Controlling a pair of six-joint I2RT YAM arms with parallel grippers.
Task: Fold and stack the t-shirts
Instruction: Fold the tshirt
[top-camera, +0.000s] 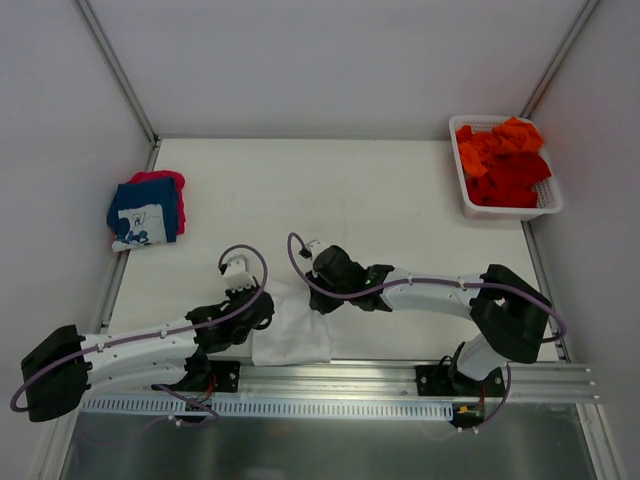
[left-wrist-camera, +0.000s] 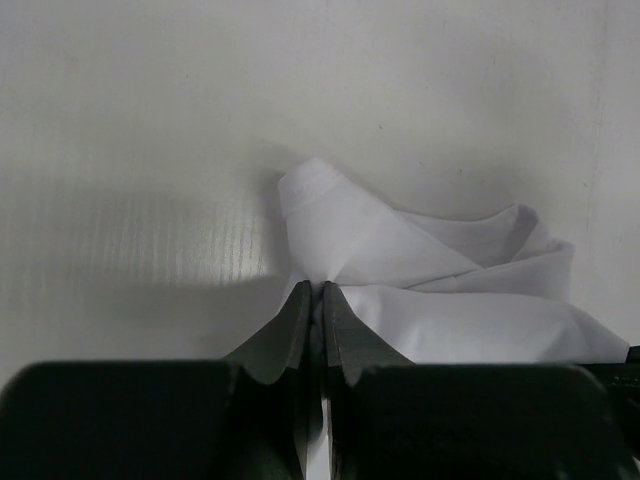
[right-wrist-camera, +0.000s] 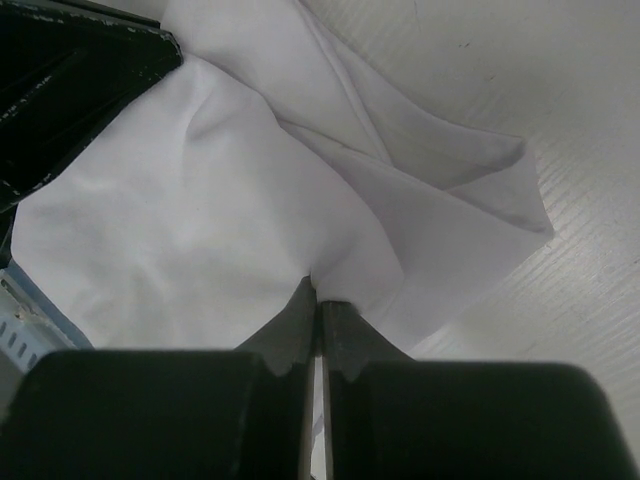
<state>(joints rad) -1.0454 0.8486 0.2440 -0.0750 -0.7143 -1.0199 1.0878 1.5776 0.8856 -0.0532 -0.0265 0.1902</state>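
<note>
White soft-cloth t-shirt (top-camera: 292, 338) lies crumpled at the near edge of the pale tabletop (top-camera: 350, 200), with my left gripper (left-wrist-camera: 312, 292) and right gripper (right-wrist-camera: 318, 292) each clamped tight on a fold of it, so I'd raise the 2 evenly and draw it taut before folding.

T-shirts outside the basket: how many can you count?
3: white tee at the near edge; navy tee at the left, lying on a pink-red tee. More may be hidden beneath.

No readable text; white print on navy t-shirt (top-camera: 147, 203) perhaps lettering
</note>
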